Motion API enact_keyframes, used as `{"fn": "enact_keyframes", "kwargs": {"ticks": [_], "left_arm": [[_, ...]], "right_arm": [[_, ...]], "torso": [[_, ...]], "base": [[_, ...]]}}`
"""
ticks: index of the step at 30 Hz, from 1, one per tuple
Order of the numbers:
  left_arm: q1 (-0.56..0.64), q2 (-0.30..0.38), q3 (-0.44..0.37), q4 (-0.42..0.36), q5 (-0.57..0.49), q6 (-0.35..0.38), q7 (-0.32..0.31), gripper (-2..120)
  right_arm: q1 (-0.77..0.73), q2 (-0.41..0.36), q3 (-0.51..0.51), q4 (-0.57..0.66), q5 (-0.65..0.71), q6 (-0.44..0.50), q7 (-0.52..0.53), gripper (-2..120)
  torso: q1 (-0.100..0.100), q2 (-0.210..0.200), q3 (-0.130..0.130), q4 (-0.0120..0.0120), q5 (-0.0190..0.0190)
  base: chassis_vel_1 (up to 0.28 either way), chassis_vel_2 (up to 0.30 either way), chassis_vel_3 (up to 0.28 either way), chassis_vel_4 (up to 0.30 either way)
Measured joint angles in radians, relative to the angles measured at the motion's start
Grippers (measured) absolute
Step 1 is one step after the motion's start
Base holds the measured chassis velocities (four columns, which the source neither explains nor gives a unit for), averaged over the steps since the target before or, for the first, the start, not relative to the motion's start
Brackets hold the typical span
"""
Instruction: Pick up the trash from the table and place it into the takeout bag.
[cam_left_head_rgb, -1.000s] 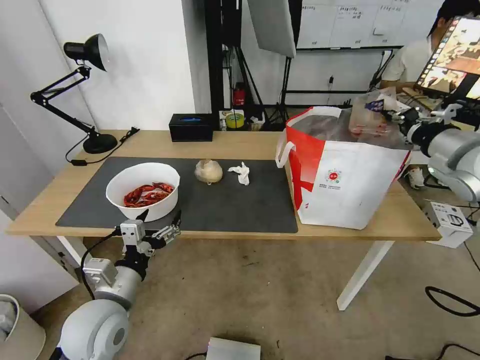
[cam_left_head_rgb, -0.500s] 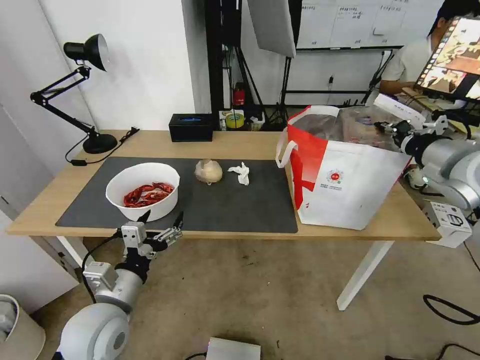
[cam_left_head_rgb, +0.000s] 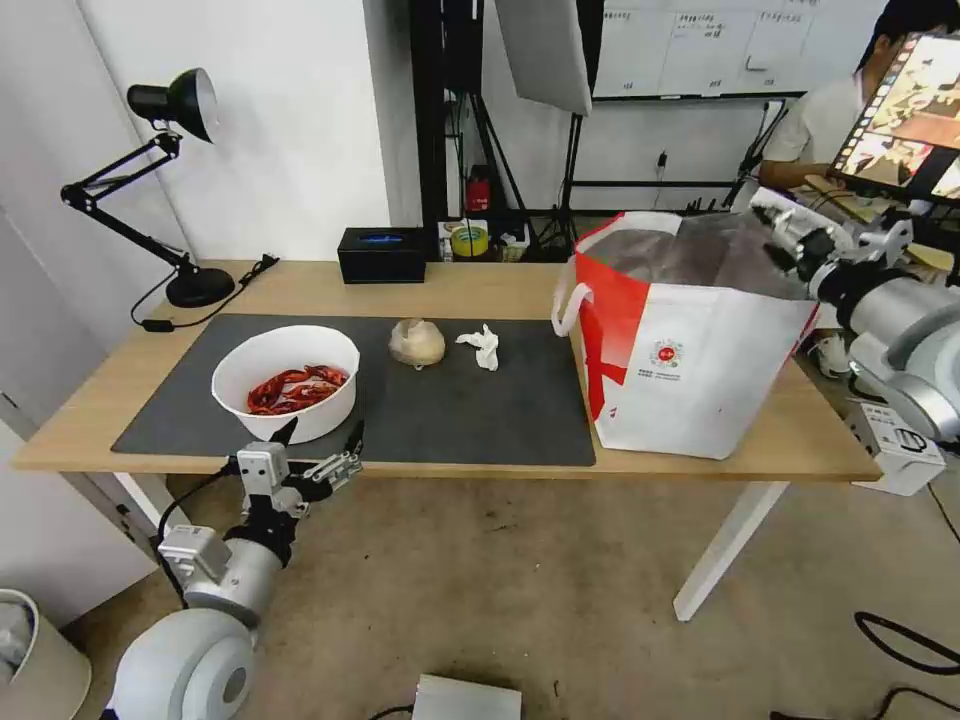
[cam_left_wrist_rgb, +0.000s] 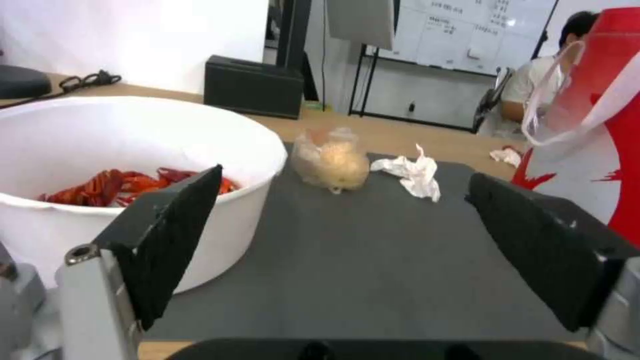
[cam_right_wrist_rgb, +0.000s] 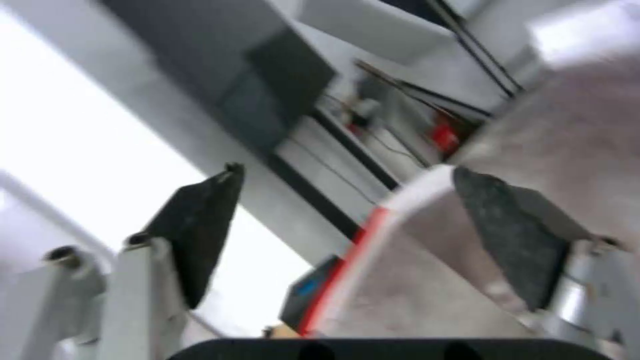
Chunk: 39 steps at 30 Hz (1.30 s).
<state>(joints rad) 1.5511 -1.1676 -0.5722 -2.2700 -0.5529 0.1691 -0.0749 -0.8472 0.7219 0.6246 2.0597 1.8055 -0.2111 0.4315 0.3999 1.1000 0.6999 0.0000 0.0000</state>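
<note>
On the table, a white bowl of red shells stands at the left of the dark mat. A beige wrapped lump and a crumpled tissue lie at mid-mat. The white and red takeout bag stands open at the right end. My right gripper hovers over the bag's far right rim, open and empty; its wrist view shows the gripper above the silvery lining. My left gripper waits open at the table's front edge, facing the bowl, lump and tissue.
A black tissue box and a desk lamp stand along the table's back edge. A white box sits beside the table's right end. A bin stands on the floor at lower left.
A second ago my right gripper held a clear tray above the bag. It lowered the tray inside, and now it is open above the rim. The left arm has barely moved.
</note>
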Motion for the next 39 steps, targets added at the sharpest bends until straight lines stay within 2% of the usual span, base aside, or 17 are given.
{"fn": "enact_keyframes", "kwargs": {"ticks": [2,4,6,8,10,12,14,26,32,36,38,39], "left_arm": [[0.005,-0.003,-0.006,-0.004,-0.001,0.000,0.000,100],[0.006,-0.005,-0.007,-0.005,-0.001,0.000,0.000,100],[0.012,-0.009,-0.014,-0.006,-0.001,-0.002,0.000,100],[0.013,-0.010,-0.014,-0.006,-0.001,-0.002,0.000,100],[0.018,-0.016,-0.016,-0.011,-0.011,-0.002,-0.002,100],[0.018,-0.018,-0.016,-0.011,-0.011,-0.002,-0.002,100],[0.022,-0.025,-0.016,-0.011,-0.010,-0.005,-0.003,100],[0.032,-0.046,-0.030,-0.007,0.010,-0.023,0.000,100],[0.045,-0.059,-0.036,0.008,0.033,-0.032,0.003,100],[0.047,-0.066,-0.033,0.017,0.049,-0.038,0.004,100],[0.062,-0.079,-0.023,0.052,0.095,-0.066,0.005,100],[0.062,-0.079,-0.023,0.052,0.095,-0.066,0.005,100]], "right_arm": [[-0.039,-0.008,0.006,0.053,-0.072,0.020,-0.079,93],[-0.055,-0.009,0.007,0.068,-0.110,0.026,-0.101,96],[-0.125,-0.009,0.008,0.116,-0.247,0.048,-0.169,100],[-0.142,-0.008,0.008,0.124,-0.273,0.052,-0.183,100],[-0.247,0.006,0.015,0.169,-0.416,0.071,-0.254,100],[-0.267,0.011,0.016,0.177,-0.445,0.076,-0.265,100],[-0.337,0.039,0.015,0.202,-0.563,0.089,-0.293,100],[-0.504,0.166,0.019,0.206,-0.877,0.145,-0.337,100],[-0.645,0.284,0.020,0.186,-1.073,0.211,-0.392,100],[-0.681,0.316,0.012,0.173,-1.119,0.233,-0.407,100],[-0.731,0.369,0.001,0.126,-1.213,0.284,-0.427,100],[-0.731,0.369,0.001,0.126,-1.213,0.284,-0.427,100]], "torso": [[0.000,0.000,0.000,0.0000,-0.0001],[0.000,0.000,0.000,0.0001,-0.0001],[0.000,0.000,0.000,0.0000,-0.0001],[0.000,0.000,0.000,0.0001,-0.0001],[0.000,0.000,0.000,0.0000,0.0001],[0.000,0.000,0.000,-0.0001,0.0001],[0.000,0.000,0.000,-0.0001,0.0000],[0.000,0.000,0.000,0.0000,0.0000],[0.000,0.000,0.000,-0.0001,0.0001],[0.000,0.000,0.000,-0.0002,0.0000],[0.000,0.000,0.000,0.0000,-0.0001],[0.000,0.000,0.000,0.0000,-0.0001]], "base": [[0.000,0.000,0.000,0.000],[0.000,0.000,0.000,0.000],[0.000,0.000,0.000,0.000],[0.000,0.000,0.000,0.000],[0.000,0.000,0.000,0.000],[0.000,0.000,0.000,0.000],[0.000,0.000,0.000,0.000],[0.000,0.000,0.000,0.000],[0.000,0.000,0.000,0.000],[0.000,0.000,0.000,0.000],[0.000,0.000,0.000,0.000],[0.000,0.000,0.000,0.000]]}}
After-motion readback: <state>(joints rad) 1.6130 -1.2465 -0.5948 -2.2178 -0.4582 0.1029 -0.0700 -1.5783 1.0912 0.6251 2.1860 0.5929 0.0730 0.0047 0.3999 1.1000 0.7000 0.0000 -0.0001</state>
